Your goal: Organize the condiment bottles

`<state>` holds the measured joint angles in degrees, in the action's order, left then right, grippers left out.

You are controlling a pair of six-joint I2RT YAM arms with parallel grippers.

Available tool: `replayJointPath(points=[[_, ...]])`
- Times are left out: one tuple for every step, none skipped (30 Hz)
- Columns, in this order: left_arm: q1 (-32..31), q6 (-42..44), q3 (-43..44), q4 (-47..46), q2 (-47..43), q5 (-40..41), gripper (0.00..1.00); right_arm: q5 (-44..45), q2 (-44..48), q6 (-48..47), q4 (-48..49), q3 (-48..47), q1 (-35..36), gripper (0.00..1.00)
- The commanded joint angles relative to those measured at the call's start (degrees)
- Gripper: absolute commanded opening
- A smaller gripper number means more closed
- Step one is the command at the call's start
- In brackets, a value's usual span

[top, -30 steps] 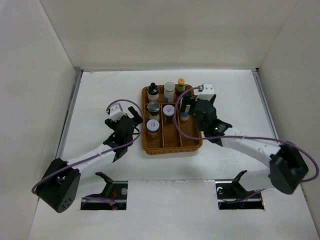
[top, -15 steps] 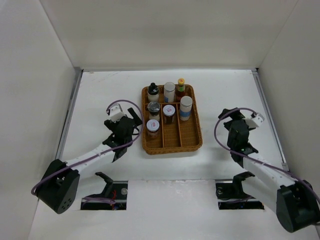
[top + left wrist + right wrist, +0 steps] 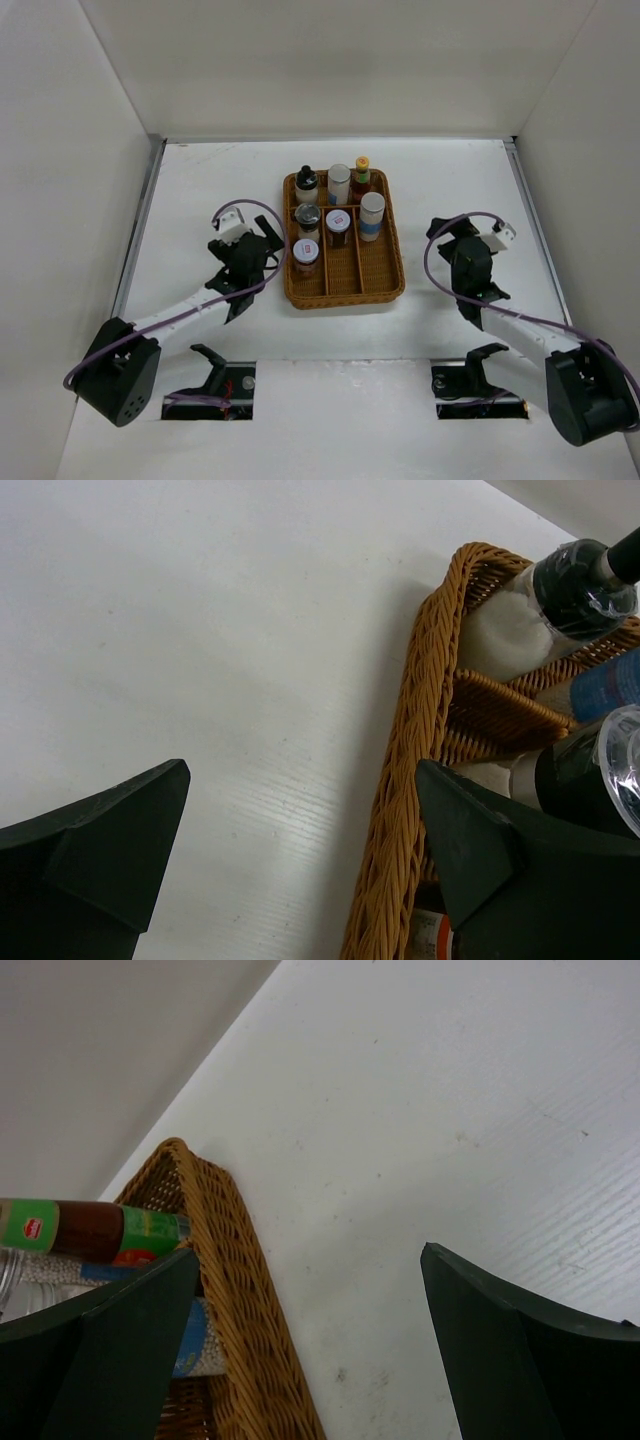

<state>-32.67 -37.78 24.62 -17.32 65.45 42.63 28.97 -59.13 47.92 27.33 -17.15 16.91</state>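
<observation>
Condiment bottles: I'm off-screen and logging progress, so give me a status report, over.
Left gripper open, empty, beside tray. Right gripper open, empty, right of tray. Seven bottles upright in tray. Nothing blocking.

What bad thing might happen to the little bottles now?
1. The left gripper sits open right beside the wicker tray's left rim. If it swings sideways, a finger might snag the weave and shove the tray.
2. The bottles stand close together in the far part of the tray, so bumping one, like the slim red bottle, might knock over its neighbours.
</observation>
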Motion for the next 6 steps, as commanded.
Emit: replayJointPath(points=[[0.28, -0.45, 0.78, -1.22, -1.11, -0.62, 1.0, -0.49, 0.16, 0.68, 3.96, -1.66, -0.08, 1.0], [0.28, -0.28, 1.04, -1.05, -1.11, -0.71, 1.0, -0.49, -0.1, 0.51, 4.22, -1.75, -0.08, 1.0], [0.28, -0.19, 1.13, -0.96, -1.11, -0.8, 1.0, -0.76, -0.45, 0.33, 4.48, -1.75, -0.08, 1.0], [0.28, -0.19, 1.22, -0.79, -1.03, -0.8, 1.0, -1.02, -0.72, 0.16, 4.66, -1.92, 0.01, 1.0], [0.28, -0.1, 1.31, -0.61, -1.03, -0.62, 1.0, -1.11, -0.72, -0.02, 4.66, -2.01, 0.1, 1.0], [0.28, 0.07, 1.39, -0.52, -1.2, -0.62, 1.0, -1.2, -0.55, -0.19, 4.66, -2.01, 0.1, 1.0]])
